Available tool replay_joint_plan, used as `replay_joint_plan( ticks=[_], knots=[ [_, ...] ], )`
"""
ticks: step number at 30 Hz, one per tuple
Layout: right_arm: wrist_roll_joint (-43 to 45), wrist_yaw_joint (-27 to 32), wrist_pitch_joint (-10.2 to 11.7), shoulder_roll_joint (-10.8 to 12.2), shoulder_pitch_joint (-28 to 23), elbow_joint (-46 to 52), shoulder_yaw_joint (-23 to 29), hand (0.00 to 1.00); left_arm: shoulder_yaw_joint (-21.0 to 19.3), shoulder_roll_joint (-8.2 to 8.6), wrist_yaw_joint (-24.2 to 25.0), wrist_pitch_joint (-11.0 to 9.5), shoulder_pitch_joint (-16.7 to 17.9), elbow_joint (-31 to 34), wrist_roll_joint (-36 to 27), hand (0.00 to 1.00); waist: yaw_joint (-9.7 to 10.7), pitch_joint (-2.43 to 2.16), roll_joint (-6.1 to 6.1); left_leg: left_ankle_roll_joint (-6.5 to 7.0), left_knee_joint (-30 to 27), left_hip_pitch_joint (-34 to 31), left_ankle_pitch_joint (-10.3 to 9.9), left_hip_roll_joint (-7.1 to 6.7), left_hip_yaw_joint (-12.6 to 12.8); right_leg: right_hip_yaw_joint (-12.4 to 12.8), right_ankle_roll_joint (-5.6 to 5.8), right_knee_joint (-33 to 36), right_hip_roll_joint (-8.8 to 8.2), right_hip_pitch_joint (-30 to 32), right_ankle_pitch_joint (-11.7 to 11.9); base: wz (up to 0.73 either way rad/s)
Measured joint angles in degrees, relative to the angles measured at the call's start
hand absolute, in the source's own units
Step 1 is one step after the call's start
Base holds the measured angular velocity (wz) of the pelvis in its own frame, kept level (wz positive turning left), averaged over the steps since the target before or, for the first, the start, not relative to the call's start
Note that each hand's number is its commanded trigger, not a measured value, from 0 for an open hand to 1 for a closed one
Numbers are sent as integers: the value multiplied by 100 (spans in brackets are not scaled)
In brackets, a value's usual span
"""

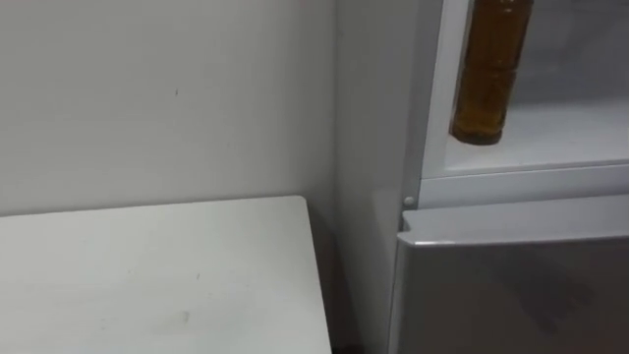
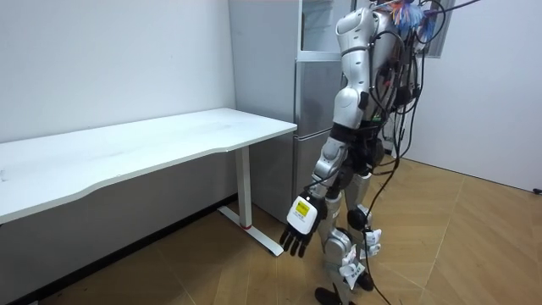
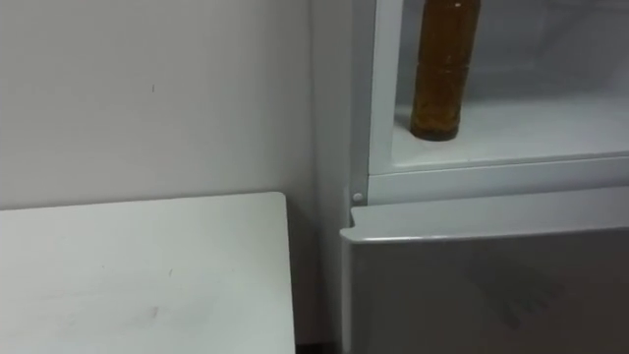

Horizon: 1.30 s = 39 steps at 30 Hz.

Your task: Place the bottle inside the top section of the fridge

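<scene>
The amber ribbed plastic bottle [image 3: 439, 88] is near-upright inside the open upper compartment of the white fridge [image 3: 491, 167], its base at the white shelf [image 3: 550, 128]; contact cannot be told. The left hand [image 2: 301, 224] hangs before the fridge, far below the bottle, fingers relaxed and empty.

The upper fridge shelf [image 3: 531, 128] has the bottle [image 3: 447, 69] upright at its near left corner; contact unconfirmed. The white table [image 1: 147, 275] stands to its left.
</scene>
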State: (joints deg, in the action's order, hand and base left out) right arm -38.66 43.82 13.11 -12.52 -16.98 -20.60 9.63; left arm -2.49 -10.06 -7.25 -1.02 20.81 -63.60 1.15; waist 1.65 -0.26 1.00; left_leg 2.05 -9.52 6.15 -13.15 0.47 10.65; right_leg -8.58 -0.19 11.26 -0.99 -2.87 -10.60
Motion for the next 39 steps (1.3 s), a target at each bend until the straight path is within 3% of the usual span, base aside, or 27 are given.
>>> replay_joint_plan(
  ticks=[9,21,29,31,36,39],
  knots=[
    [-2,-152,-20,136,4,-1306,5,0,0,41,4,24,-25,-2,-166,0,23,0,-1,0,60,85,0,-8,2,85,1,-42,14,-20,-1,-5],
    [-422,-31,-18,197,184,-1464,-150,0,5,26,-11,14,-294,44,-145,0,126,29,-4,-1,66,36,-2,-12,29,187,-4,122,27,105,-36,-4],
    [-806,450,13,176,127,-161,-60,0,18,6,-131,-77,-279,397,-144,0,197,35,-29,-8,79,38,-7,-20,186,278,-15,261,30,268,-93,-10],
    [-814,541,134,153,150,185,-40,0,47,-65,-140,-109,-265,394,-146,0,255,31,-45,-17,85,47,-13,-17,235,338,-18,261,57,289,-91,-14],
    [-884,704,192,147,121,341,83,0,48,-106,-225,-110,-188,394,-144,0,280,28,-49,-52,89,57,-41,19,392,417,-39,281,109,358,-77,-16],
    [-1386,797,191,119,206,385,455,0,46,-108,-230,-110,-158,400,-164,0,364,26,-54,-56,89,60,-43,27,451,422,-48,356,115,390,-79,-12]
  ],
)
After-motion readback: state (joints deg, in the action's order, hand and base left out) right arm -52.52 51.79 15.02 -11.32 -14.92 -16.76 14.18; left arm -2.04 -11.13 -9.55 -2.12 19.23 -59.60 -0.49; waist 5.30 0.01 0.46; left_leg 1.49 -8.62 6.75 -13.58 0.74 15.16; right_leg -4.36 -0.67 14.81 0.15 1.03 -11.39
